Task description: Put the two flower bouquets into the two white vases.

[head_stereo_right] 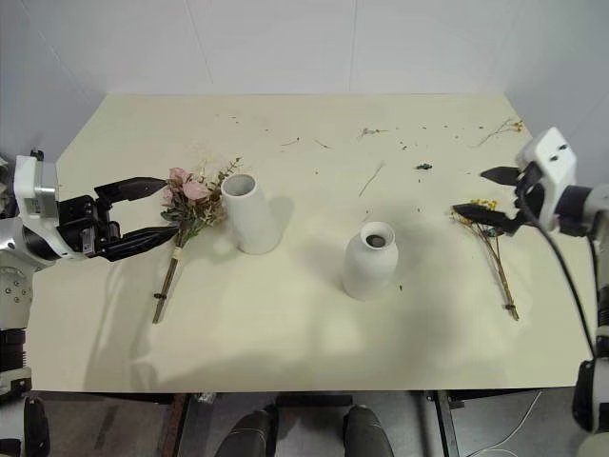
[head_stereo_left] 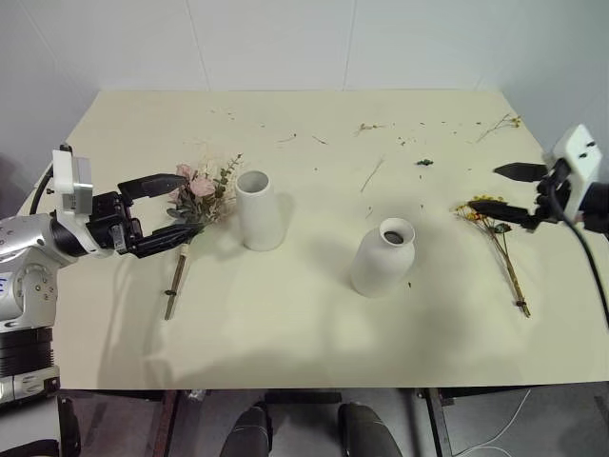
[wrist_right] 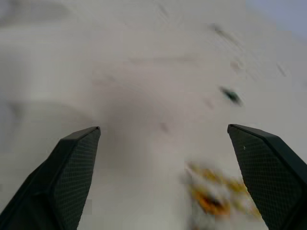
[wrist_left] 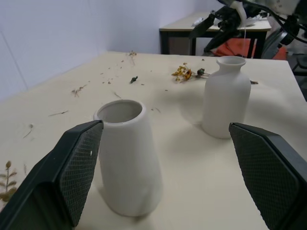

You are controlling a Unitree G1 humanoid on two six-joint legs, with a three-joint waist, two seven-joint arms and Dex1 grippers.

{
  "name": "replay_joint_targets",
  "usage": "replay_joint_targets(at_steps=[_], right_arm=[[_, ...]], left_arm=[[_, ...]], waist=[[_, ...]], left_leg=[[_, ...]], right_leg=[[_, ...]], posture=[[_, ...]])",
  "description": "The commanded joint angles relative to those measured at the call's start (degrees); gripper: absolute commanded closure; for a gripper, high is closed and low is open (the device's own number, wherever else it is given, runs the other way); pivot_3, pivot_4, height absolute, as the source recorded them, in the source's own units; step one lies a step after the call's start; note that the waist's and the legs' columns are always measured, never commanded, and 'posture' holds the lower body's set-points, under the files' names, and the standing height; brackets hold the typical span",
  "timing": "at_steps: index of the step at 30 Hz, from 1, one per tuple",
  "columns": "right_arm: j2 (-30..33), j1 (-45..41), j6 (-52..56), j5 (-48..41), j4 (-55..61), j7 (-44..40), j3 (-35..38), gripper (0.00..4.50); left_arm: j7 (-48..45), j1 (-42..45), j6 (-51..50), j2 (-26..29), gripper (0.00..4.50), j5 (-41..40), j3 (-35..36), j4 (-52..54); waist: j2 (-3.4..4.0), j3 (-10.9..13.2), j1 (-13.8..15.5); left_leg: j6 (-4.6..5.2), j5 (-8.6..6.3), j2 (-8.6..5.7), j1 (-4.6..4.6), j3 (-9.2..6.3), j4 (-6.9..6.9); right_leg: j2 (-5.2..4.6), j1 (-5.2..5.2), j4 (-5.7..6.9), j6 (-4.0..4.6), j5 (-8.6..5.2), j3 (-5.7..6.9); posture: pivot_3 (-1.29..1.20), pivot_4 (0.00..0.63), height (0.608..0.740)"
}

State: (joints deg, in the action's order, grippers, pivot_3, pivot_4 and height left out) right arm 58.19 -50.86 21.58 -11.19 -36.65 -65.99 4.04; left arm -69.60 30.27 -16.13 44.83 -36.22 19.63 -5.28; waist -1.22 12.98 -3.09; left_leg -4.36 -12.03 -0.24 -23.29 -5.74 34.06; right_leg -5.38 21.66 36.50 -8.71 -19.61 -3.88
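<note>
left gripper [head_stereo_left: 164, 211] level, spread wide at pink bouquet [head_stereo_left: 198, 198] heads | right gripper [head_stereo_right: 487, 192] agape over yellow bouquet [head_stereo_right: 493, 240] | both stems run nearward

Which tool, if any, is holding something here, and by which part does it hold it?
Neither. The left tool stands open beside the pink bouquet, and the right tool stands open over the yellow bouquet. Both bouquets lie on the table.
</note>
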Motion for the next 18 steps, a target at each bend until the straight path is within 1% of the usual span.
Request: replay_joint_targets(at_steps=[1, 3, 6, 9, 15, 18], right_arm=[[0.46, -6.05, 7.16, 4.10, -8.75, 1.94, -2.75, 0.02], [0.54, -7.95, 10.61, 6.44, -11.70, 0.43, -5.60, 0.02], [0.05, -11.02, 14.27, 11.68, -17.76, -3.06, -11.80, 0.02], [-0.64, -13.48, 13.67, 15.89, -22.86, -6.46, -16.25, 0.02], [-3.34, -16.98, 10.00, 20.14, -31.77, -4.43, -18.16, 0.02], [-4.57, -17.61, 9.12, 21.34, -34.14, -4.56, -18.23, 0.02]], left_arm=[[1.19, 0.90, 0.28, -0.04, 0.00, -1.86, 0.81, 4.54], [1.23, -0.01, -0.89, 0.12, 0.00, -2.58, 0.76, 6.54], [1.20, -0.97, -2.76, 0.17, 0.00, -4.03, 0.56, 9.35], [-0.01, -1.48, -3.70, 0.49, 0.00, -4.67, -0.37, 10.56], [1.32, -2.22, -5.16, -0.44, 0.00, -5.60, -0.62, 14.00], [1.95, -3.11, -5.77, -0.15, 0.00, -6.29, 0.06, 15.24]], waist=[[0.01, 0.00, -0.27], [0.01, 0.00, -0.32], [0.03, 0.02, -0.28], [0.04, 0.02, -0.18], [0.04, 0.02, -0.25], [0.04, 0.02, -0.29]], left_leg=[[0.00, 0.00, 0.00, 0.00, 0.05, 0.01], [0.00, 0.00, 0.01, 0.01, 0.06, -0.04], [0.00, 0.00, 0.02, -0.01, 0.07, -0.08], [-0.01, -0.01, 0.00, -0.04, 0.10, -0.06], [-0.02, 0.00, 0.00, -0.04, 0.10, -0.02], [-0.03, 0.00, 0.00, -0.03, 0.10, -0.02]], right_leg=[[-0.01, 0.01, 0.01, 0.00, 0.00, -0.03], [0.01, 0.05, 0.00, 0.00, 0.00, -0.05], [0.02, 0.08, -0.02, 0.01, -0.03, -0.05], [0.00, 0.09, -0.07, 0.00, -0.04, -0.06], [0.01, 0.08, -0.02, 0.00, -0.04, -0.06], [0.02, 0.07, -0.02, 0.00, -0.04, -0.06]], posture=[[0.00, 0.150, 0.740], [0.00, 0.150, 0.740], [0.00, 0.150, 0.740], [0.00, 0.150, 0.740], [0.00, 0.150, 0.740], [0.00, 0.150, 0.740]])
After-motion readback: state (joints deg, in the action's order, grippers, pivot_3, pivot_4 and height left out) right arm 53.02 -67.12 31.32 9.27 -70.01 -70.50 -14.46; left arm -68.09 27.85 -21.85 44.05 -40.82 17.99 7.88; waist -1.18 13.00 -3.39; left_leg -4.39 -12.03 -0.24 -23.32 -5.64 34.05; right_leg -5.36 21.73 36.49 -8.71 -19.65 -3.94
